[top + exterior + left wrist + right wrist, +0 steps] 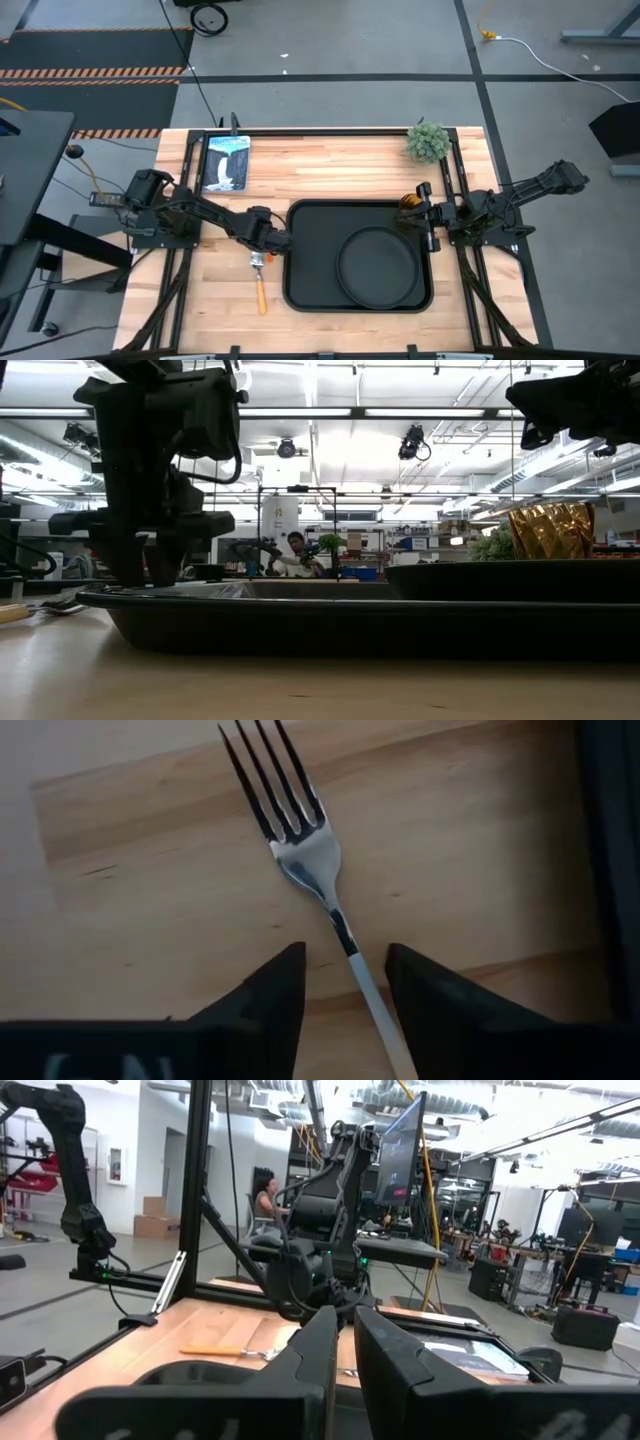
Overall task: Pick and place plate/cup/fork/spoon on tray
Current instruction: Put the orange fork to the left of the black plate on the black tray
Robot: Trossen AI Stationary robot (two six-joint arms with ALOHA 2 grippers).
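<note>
The fork lies flat on the wood just left of the black tray, tines toward the far edge; it also shows in the high view. My left gripper is open low over it, one finger on either side of the handle, with no touch that I can see. It also shows in the high view. The round black plate lies on the tray's right half. The amber cup stands upright at the tray's far right corner. My right gripper is shut and empty beside the cup. The spoon lies left of the tray.
A green potted plant stands at the far right of the table. A picture card lies at the far left. The tray's left half is bare. A person sits in the room beyond the table.
</note>
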